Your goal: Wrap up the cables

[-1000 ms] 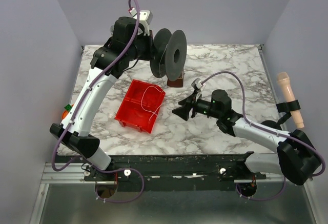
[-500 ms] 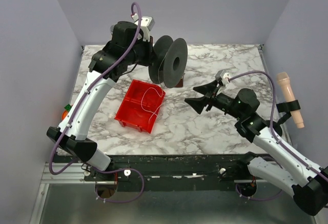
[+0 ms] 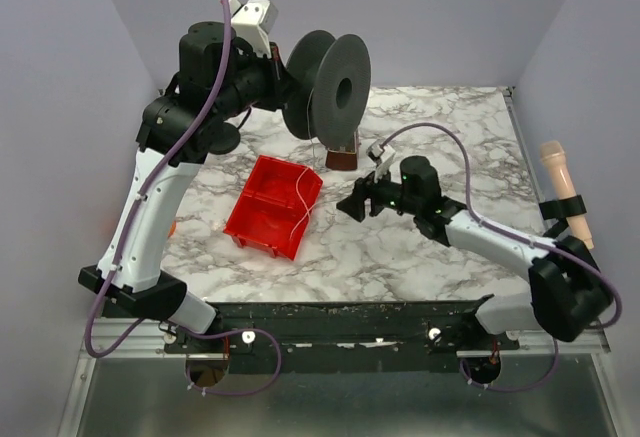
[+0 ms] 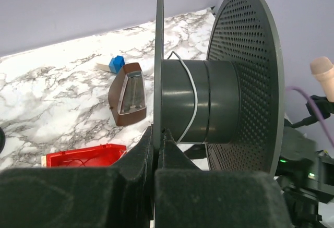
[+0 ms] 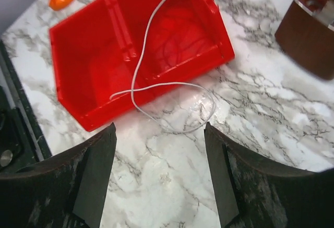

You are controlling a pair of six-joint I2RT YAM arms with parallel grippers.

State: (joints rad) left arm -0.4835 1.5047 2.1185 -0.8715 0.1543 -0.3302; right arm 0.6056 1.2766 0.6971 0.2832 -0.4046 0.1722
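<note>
Since a second ago, the left arm has lifted the black spool (image 3: 335,82) higher, and the right gripper (image 5: 159,155) has swung back toward the red bin (image 5: 78,56). On the spool's near flange the left gripper (image 4: 158,134) is clenched. Released, the right gripper hangs above the bench (image 5: 261,134), over the white cable (image 5: 137,61), which runs from the spool's hub into the bin and loops over its wall onto the marble.
</note>
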